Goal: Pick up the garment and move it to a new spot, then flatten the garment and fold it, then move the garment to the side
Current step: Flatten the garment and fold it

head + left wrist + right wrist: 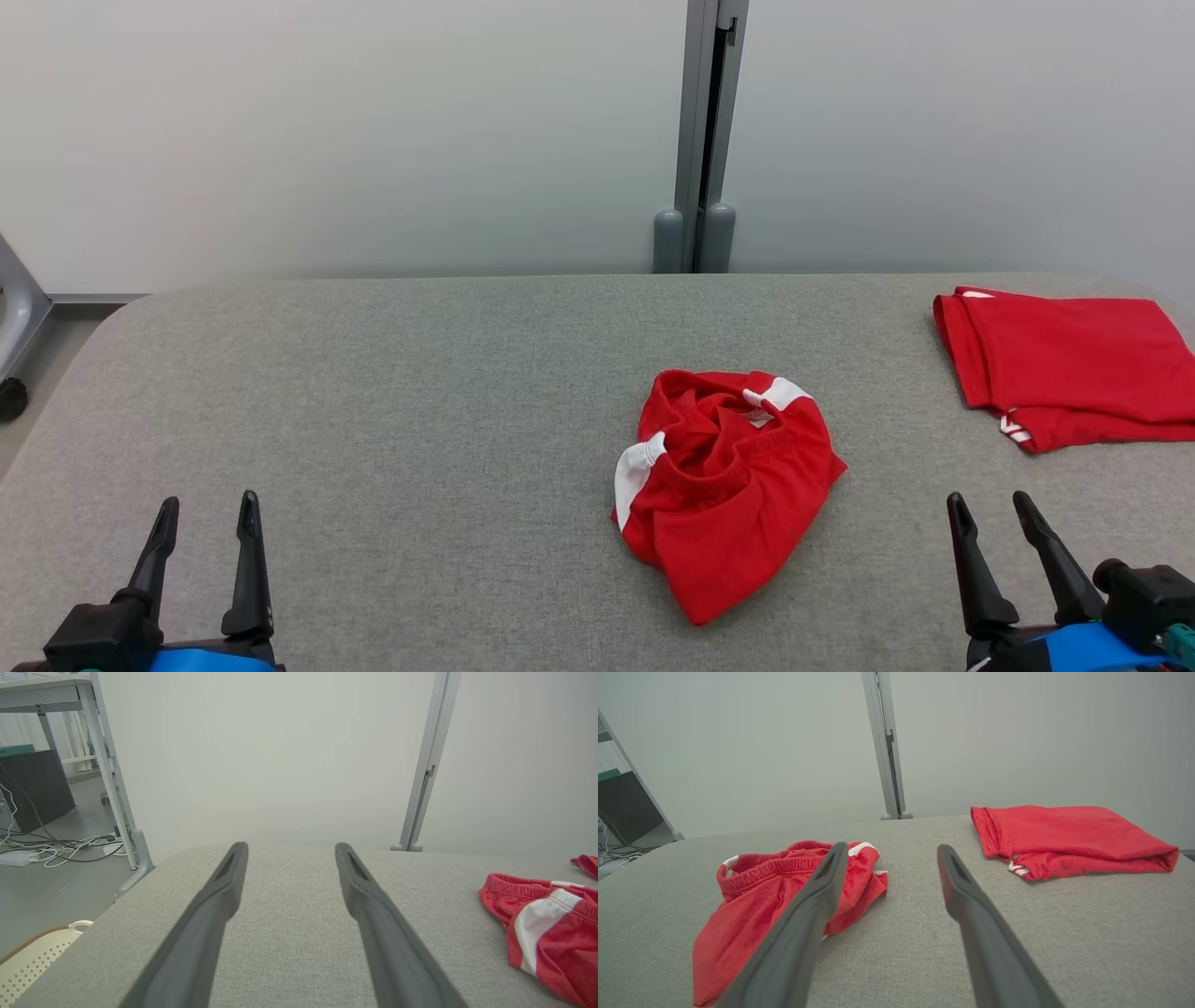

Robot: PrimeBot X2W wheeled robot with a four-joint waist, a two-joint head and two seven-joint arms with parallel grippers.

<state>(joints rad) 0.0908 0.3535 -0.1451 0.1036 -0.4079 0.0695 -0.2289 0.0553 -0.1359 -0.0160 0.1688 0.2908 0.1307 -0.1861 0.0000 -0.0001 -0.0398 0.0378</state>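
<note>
A crumpled red garment [724, 485] with white side panels lies in a heap right of the table's middle; it looks like shorts with an elastic waistband. The same heap [551, 924] shows at the right edge of the left wrist view, and the heap [775, 905] sits partly behind a finger in the right wrist view. My left gripper [207, 506] hangs open at the lower left, far from the garment. My right gripper [990, 502] stands open at the lower right, a short way from the heap. Neither holds anything.
A second red garment [1064, 364], folded flat, lies at the table's far right edge. The grey fabric table [373, 392] has rounded corners. A grey post [700, 140] rises behind it. A cream basket [32, 956] and cables [56, 847] are on the floor to the left.
</note>
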